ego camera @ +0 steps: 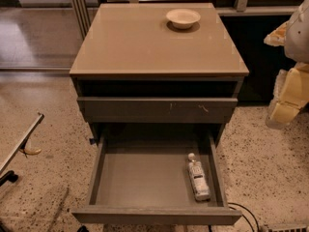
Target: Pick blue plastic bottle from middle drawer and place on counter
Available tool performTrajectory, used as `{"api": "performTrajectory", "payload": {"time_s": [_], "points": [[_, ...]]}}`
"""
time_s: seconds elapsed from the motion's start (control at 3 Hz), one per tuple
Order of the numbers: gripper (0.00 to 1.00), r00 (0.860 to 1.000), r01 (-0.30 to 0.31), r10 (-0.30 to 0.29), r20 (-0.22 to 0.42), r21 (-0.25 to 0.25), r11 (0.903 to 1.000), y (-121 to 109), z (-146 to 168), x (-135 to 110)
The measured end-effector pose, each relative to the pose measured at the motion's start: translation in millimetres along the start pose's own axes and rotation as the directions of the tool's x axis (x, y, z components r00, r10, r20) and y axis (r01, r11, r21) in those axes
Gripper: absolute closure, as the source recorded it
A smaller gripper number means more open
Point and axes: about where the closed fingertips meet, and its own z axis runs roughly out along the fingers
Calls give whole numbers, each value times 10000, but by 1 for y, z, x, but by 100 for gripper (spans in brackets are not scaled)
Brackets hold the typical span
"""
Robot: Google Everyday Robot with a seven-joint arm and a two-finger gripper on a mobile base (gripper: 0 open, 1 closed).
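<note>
The blue plastic bottle (198, 178) looks clear, with a white cap and a pale label. It lies on its side along the right wall of the open middle drawer (140, 175), cap pointing to the back. The beige counter (145, 42) tops the grey cabinet. My gripper (284, 108), white and pale yellow, hangs at the right edge of the view. It is beside the cabinet, above the floor, to the right of the drawer and well apart from the bottle.
A small white bowl (183, 18) sits near the counter's back edge. A closed drawer front with pale scratches (157, 108) is above the open drawer. A metal bar (21, 141) juts in at the left. A black cable (246, 212) lies on the terrazzo floor at bottom right.
</note>
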Motion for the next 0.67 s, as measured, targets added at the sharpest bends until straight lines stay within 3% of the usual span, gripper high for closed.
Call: {"api": "performTrajectory", "payload": {"time_s": [0.67], "points": [[0, 9996, -272, 271, 22, 169, 9995, -2, 4, 1]]}}
